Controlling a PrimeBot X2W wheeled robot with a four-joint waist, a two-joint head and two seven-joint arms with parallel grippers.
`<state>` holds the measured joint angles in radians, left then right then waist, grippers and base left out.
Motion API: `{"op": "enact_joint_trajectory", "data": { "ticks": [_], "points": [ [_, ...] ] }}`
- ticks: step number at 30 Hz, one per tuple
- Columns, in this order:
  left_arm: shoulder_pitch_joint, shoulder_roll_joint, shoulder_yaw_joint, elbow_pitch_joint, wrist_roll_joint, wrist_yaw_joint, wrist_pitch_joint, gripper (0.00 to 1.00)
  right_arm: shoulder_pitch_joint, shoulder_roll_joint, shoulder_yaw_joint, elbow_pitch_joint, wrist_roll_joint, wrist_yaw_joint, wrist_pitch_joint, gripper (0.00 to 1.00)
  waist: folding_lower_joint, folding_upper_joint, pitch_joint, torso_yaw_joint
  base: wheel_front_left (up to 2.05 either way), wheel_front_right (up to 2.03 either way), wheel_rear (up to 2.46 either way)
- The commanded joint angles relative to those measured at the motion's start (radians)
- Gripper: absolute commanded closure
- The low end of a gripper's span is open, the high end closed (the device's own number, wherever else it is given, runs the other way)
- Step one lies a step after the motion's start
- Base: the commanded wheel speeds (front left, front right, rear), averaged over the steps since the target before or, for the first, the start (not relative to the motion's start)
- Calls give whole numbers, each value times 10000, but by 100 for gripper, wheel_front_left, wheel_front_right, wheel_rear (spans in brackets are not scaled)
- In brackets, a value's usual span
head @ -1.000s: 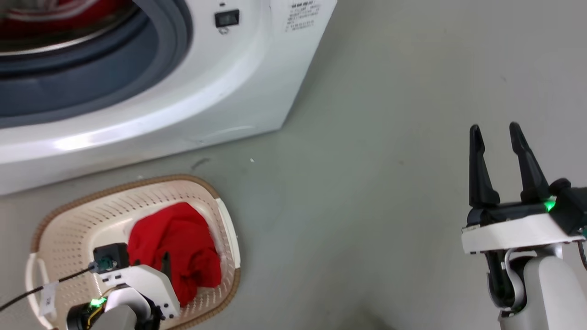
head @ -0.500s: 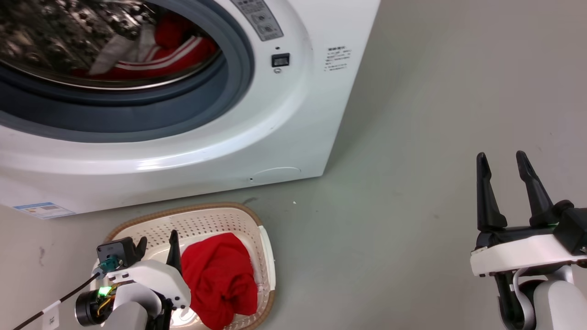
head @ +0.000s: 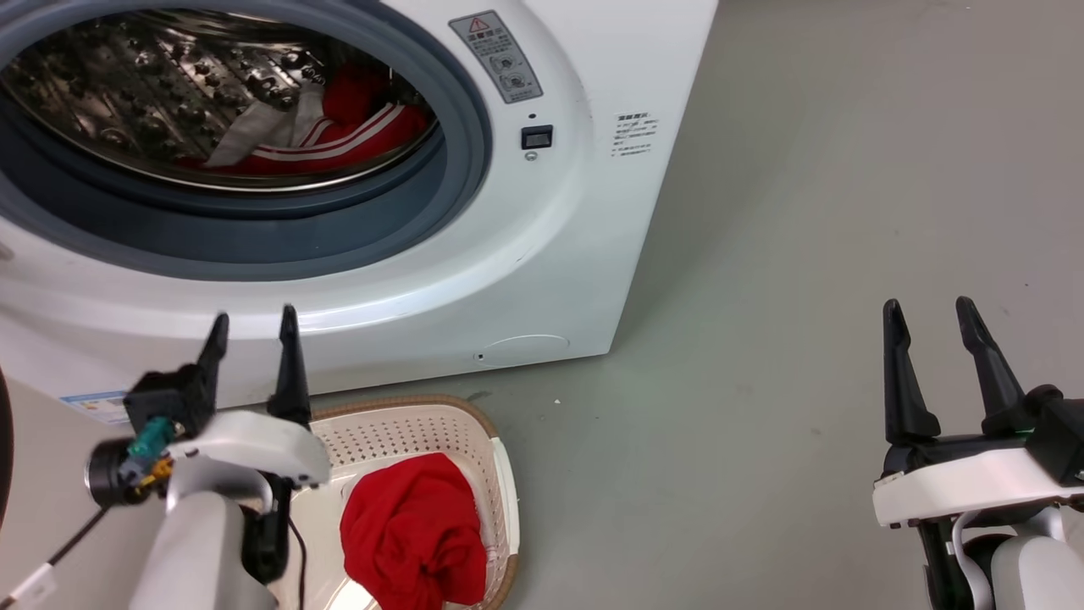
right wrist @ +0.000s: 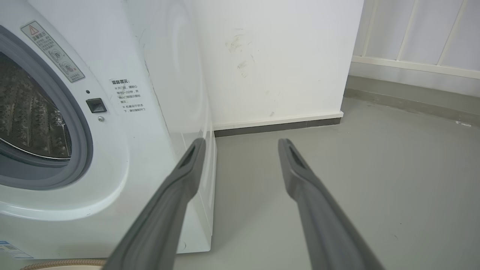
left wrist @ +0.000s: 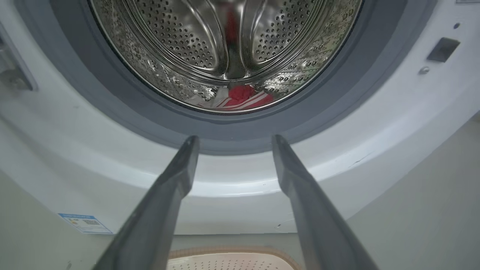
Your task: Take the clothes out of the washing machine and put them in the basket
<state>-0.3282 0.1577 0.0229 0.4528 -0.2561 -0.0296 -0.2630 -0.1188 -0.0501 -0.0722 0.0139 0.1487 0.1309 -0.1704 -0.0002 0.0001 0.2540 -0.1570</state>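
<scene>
The white washing machine [head: 559, 246] stands open, and a red jersey with white stripes [head: 339, 135] lies at the bottom of its steel drum [head: 152, 85]; the left wrist view shows the jersey [left wrist: 242, 98] low in the drum [left wrist: 180, 41]. On the floor in front sits the cream basket [head: 406, 424], holding a plain red cloth [head: 415, 529]. My left gripper [head: 252, 326] is open and empty, raised above the basket's left end and pointing at the machine's front. My right gripper [head: 930, 311] is open and empty over bare floor at the right.
Grey floor [head: 804, 212] spreads to the right of the machine. In the right wrist view a white wall with a dark skirting [right wrist: 277, 127] stands behind the machine [right wrist: 157, 112]. The basket's rim [left wrist: 228, 250] shows under my left gripper [left wrist: 233, 140].
The head camera has tilted up, bringing more of the drum into view. My left gripper has risen out of the basket, leaving the red cloth there. The right gripper holds its pose.
</scene>
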Motion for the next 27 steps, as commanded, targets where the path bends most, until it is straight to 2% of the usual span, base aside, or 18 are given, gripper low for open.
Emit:
{"op": "enact_joint_trajectory", "data": {
  "ticks": [1, 7, 15, 27],
  "points": [
    [-177, 123, 70, -144, 89, -40, -24, 0, 138, -1, 24, -30, 42, -3, -8, 0, 2, -1, -16, -92, 0, 0, 0],
    [-1395, 708, 77, -8, 465, -198, -2, 0, 115, 0, 146, -16, 246, -3, -103, 0, 2, -1, 302, -522, 0, 0, 0],
    [-3827, 2026, -115, 1362, 745, -566, 1045, 0, -303, 2, 477, 301, 681, -3, -454, 0, 2, -1, 1277, -1395, 0, 0, 0],
    [-6959, 3930, -928, 2810, 961, -950, 4055, 0, -1045, 3, 1071, 1051, 1532, -3, -938, 0, 2, -1, 2871, -2596, 0, 0, 0]
  ]
}}
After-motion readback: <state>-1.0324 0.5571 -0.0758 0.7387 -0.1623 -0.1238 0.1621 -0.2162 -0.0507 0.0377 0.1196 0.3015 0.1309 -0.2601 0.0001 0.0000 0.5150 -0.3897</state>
